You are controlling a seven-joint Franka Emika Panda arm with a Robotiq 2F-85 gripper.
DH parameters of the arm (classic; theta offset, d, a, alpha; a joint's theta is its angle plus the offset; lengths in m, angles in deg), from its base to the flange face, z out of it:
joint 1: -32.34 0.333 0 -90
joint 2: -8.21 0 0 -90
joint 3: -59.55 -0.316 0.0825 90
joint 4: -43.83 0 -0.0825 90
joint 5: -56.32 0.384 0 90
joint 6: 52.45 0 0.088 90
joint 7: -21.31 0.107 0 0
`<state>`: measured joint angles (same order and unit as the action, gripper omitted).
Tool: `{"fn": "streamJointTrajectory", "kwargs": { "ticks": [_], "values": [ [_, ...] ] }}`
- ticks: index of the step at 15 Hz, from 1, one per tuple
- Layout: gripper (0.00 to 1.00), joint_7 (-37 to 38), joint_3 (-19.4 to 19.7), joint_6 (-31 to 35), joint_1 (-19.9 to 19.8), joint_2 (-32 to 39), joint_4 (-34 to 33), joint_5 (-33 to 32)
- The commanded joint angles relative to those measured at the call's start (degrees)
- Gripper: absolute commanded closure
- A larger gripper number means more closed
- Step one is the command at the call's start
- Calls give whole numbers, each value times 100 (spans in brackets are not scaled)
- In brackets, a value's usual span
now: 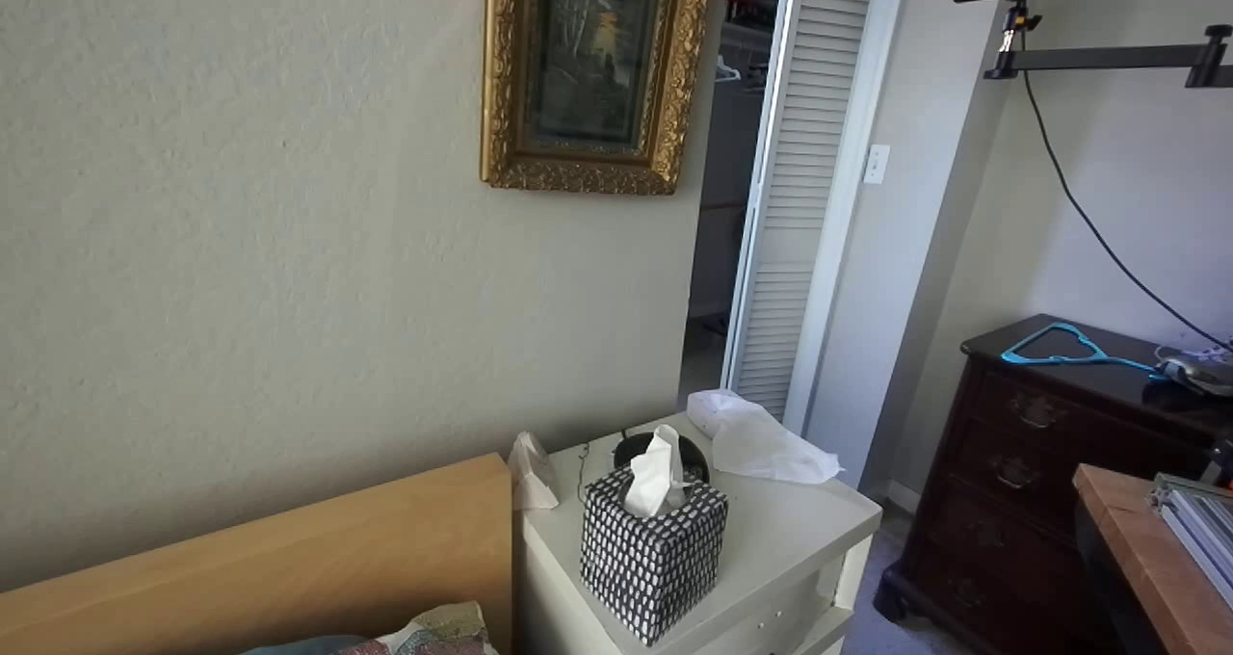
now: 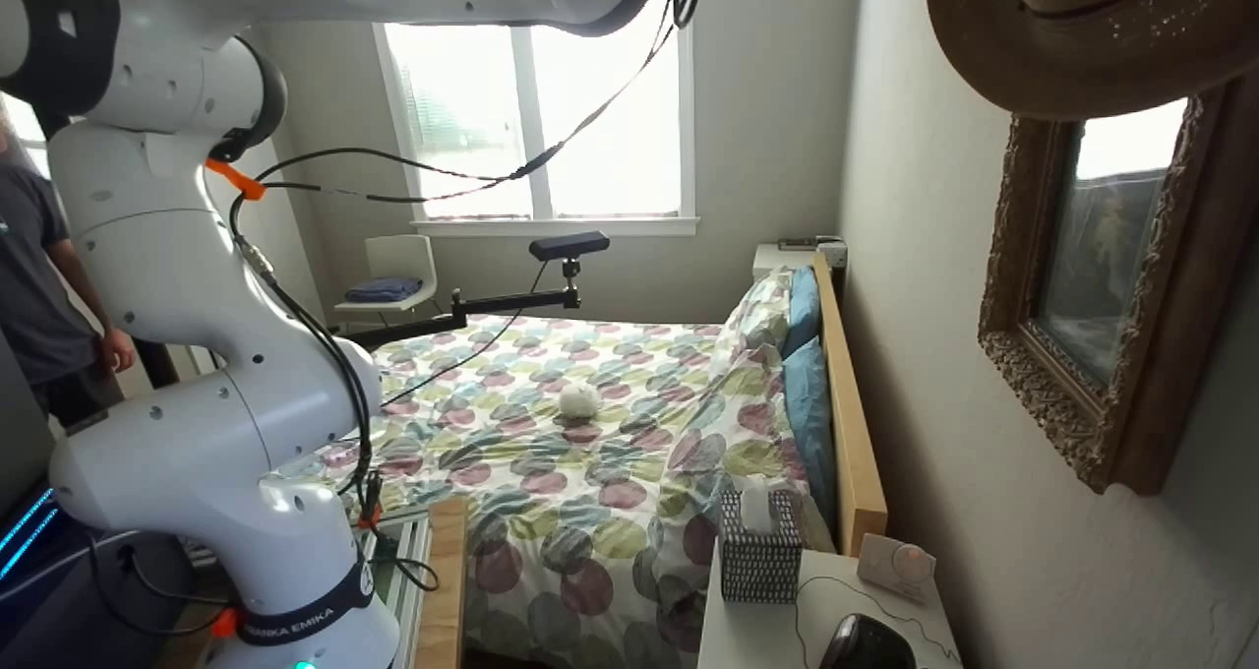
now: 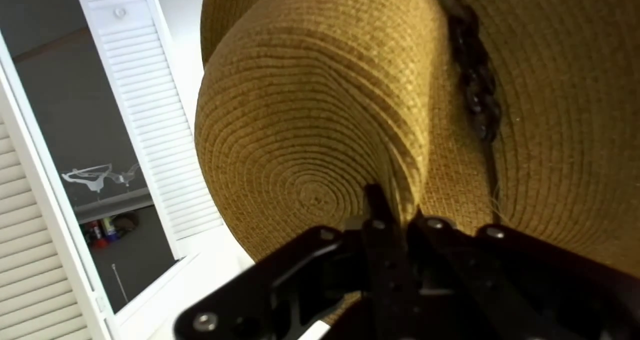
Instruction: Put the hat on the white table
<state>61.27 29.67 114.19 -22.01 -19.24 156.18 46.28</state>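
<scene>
Currently hat pinched by crown fold in end effector.

Is a tan, wide-brimmed straw hat (dark-banded), pinched at the crown; hangs higher than every corner of the white bedside table.

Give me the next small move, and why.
Probably lower the hat a little toward the white table, with the tool shut. The wrist view shows the tool pinching a fold of the hat; in an exterior view the hat hangs higher than the table, where a tissue box stands. Go slowly: I can't tell whether the hat is overhead.
</scene>
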Motion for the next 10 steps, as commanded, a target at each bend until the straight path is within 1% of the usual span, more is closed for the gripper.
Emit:
{"fn": "streamJointTrajectory", "kwargs": {
  "ticks": [1, 4, 6, 9, 10],
  "values": [
    [98, 18, 462, -618, 406, -782, 533, -127],
    [98, -148, 783, -1423, 905, -1218, 884, -168],
    [98, -215, 911, -1978, 1171, -1456, 1078, -234],
    [98, -359, 1130, -2745, 1676, -1687, 1316, -279],
    [98, -447, 1220, -2975, 1903, -1712, 1394, -259]
  ]
}}
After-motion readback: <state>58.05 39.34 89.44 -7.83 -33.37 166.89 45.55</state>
